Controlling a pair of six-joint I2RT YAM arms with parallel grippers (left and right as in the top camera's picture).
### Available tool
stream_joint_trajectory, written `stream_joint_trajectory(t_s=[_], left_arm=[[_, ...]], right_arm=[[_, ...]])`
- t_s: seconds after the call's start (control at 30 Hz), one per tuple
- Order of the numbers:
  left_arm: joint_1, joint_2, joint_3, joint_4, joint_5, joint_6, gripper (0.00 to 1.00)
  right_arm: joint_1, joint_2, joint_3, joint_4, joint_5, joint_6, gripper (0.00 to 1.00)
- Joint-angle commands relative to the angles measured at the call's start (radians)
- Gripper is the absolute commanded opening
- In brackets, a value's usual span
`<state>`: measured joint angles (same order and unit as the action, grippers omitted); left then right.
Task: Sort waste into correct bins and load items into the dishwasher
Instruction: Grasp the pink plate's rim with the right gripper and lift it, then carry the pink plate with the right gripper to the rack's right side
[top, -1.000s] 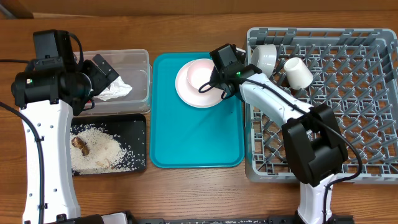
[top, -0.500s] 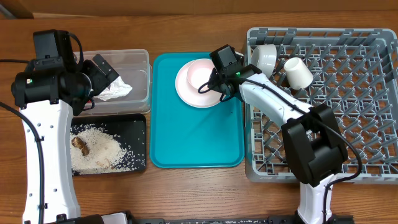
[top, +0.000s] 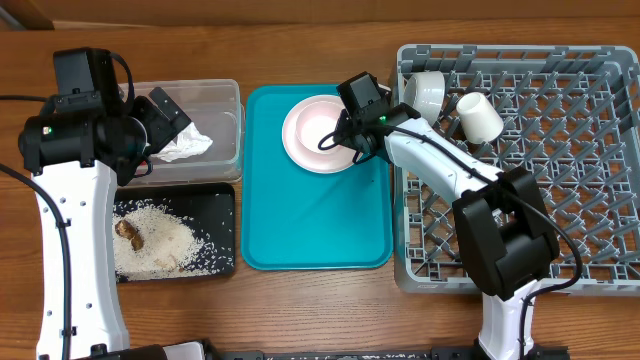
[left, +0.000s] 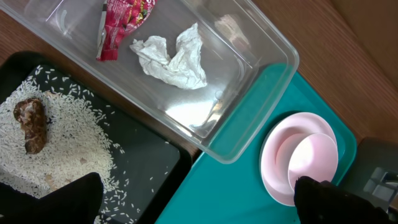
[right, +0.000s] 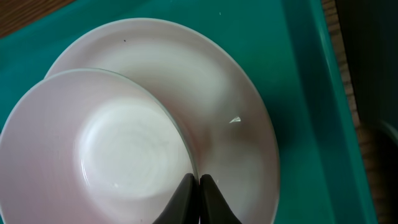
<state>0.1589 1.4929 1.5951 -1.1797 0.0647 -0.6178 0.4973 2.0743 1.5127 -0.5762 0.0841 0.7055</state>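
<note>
My right gripper (right: 199, 186) is shut on the rim of the small pink bowl (right: 112, 149), which sits on the pale-pink plate (right: 224, 106) on the teal tray (top: 315, 230). My left gripper (left: 199, 202) hangs open and holds nothing above the bins. The clear tub (left: 249, 81) holds the red wrapper (left: 121, 25) and the crumpled napkin (left: 171, 56). Loose rice (left: 68, 143) and a brown lump (left: 32, 121) lie in the black tray (left: 149, 168). A pale cup (top: 480, 117) and a grey-white bowl (top: 425, 92) rest in the grey dish rack (top: 560, 150).
The teal tray lies between the bins on the left and the dish rack on the right. The right arm reaches from the rack's front over its left wall to the plate. Wooden table shows along the far and near edges.
The right gripper's fingers have closed onto the pink bowl's rim. Neither arm has otherwise moved, and the left gripper stays open.
</note>
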Motion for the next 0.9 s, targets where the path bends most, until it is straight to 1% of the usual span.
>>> stream_joint_trajectory(t_s=[0.0, 0.1, 0.23, 0.37, 0.53, 0.67, 0.87], left_arm=[[0.003, 0.007, 0.003, 0.002, 0.004, 0.019, 1.0], [0.003, 0.007, 0.003, 0.002, 0.004, 0.019, 1.0], [0.003, 0.007, 0.003, 0.002, 0.004, 0.019, 1.0], [0.003, 0.007, 0.003, 0.002, 0.004, 0.019, 1.0], [0.003, 0.007, 0.003, 0.002, 0.004, 0.019, 1.0], [0.003, 0.007, 0.003, 0.002, 0.004, 0.019, 1.0], [0.003, 0.007, 0.003, 0.002, 0.004, 0.019, 1.0]], right_arm=[[-0.009, -0.016, 0.041, 0.005, 0.0, -0.036, 0.04], [-0.011, -0.07, 0.068, -0.018, 0.0, -0.126, 0.04], [-0.011, -0.176, 0.093, -0.089, 0.019, -0.23, 0.04], [-0.032, -0.287, 0.093, -0.174, 0.102, -0.352, 0.04], [-0.108, -0.403, 0.093, -0.254, 0.198, -0.489, 0.04], [-0.202, -0.476, 0.093, -0.261, 0.334, -0.608, 0.04], [-0.383, -0.501, 0.093, -0.254, 0.703, -0.755, 0.04]])
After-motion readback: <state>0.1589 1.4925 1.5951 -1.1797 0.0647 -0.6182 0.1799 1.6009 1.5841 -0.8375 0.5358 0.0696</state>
